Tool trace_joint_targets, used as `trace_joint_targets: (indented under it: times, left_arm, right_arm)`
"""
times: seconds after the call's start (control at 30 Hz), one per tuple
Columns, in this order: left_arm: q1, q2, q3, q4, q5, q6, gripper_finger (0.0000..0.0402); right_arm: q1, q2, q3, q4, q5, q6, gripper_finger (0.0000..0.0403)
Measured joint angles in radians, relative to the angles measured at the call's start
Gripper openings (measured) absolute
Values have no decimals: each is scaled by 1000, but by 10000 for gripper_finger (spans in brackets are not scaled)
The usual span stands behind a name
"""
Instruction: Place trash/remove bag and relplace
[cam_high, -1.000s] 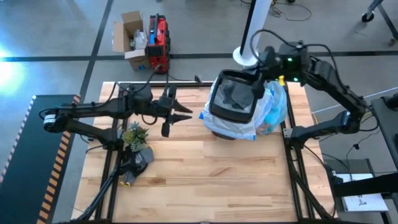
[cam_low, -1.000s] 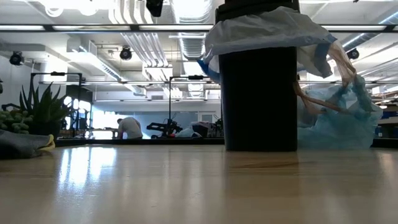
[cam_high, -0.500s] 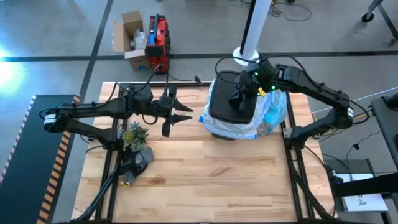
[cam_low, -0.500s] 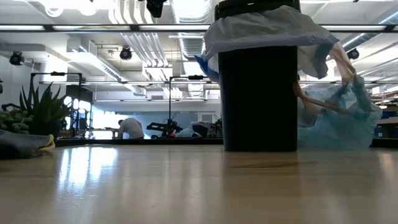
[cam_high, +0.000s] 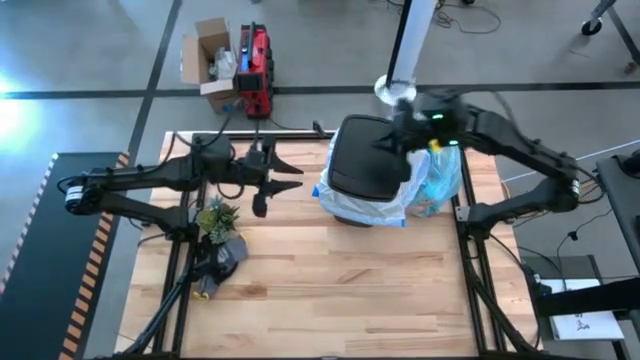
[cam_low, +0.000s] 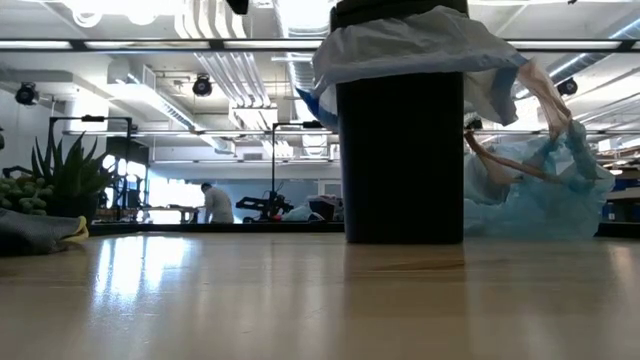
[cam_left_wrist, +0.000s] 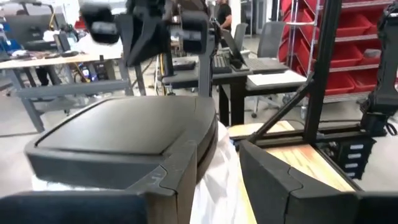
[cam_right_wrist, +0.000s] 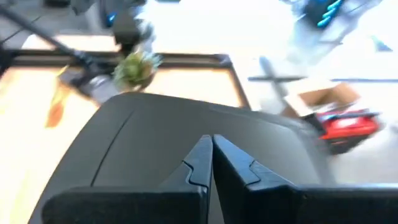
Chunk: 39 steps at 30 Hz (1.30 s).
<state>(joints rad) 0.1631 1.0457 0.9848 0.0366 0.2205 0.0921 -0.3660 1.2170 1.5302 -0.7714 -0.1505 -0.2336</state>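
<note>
A black lidded bin (cam_high: 368, 170) stands toward the far right of the wooden desk (cam_high: 330, 290), its flat lid down and a white translucent liner (cam_high: 385, 208) spilling out below the rim; the light-blue bag (cam_high: 440, 180) — the liner the task is about — lies bunched on the desk against the bin's right side, with brownish handle loops visible in the low view (cam_low: 535, 170). The right claw (cam_high: 408, 112) hovers clenched over the lid, its fingers (cam_right_wrist: 211, 163) pressed together and holding nothing, a posture suited to pushing the lid rather than grasping; the left claw (cam_high: 283, 177) waits released to the left of the bin, well apart from it, fingers (cam_left_wrist: 186, 168) spread and levelled at the bin's side, seemingly ready to steady it or take the liner's edge. A potted plant (cam_high: 217, 217) and a dark crumpled thing (cam_high: 222, 255) sit near the desk's left edge; no trash pieces can be made out. Compared with a second ago, the lid that stood open on the bin's contents is now shut; the bin has slid a little to the left; the right arm has come down from the far rim to over the lid; the left claw's spread looks much the same — a person in the room beyond has also shifted.
</note>
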Motion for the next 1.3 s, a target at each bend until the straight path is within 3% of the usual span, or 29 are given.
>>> trace_joint_targets:
  times: [0.23, 0.53, 0.77, 0.9, 1.3]
  left_arm:
    - [-21, -134, -6, -179, -2, -26, 90]
    - [-21, -384, -163, -185, -7, -171, 67]
    - [-21, -578, -330, -173, -57, -321, 59]
    - [-20, -657, -432, -139, -130, -320, 59]
    - [-21, -782, -728, 136, -134, -354, 59]
  right_arm:
    - [32, -174, -75, 15, 30, 12, 0]
    - [101, -487, -374, 121, 26, 89, 0]
    - [125, -762, -556, 127, -128, 223, 0]
    - [124, -897, -655, 126, -130, 293, 0]
    - [124, -1170, -979, 224, -172, 449, 0]
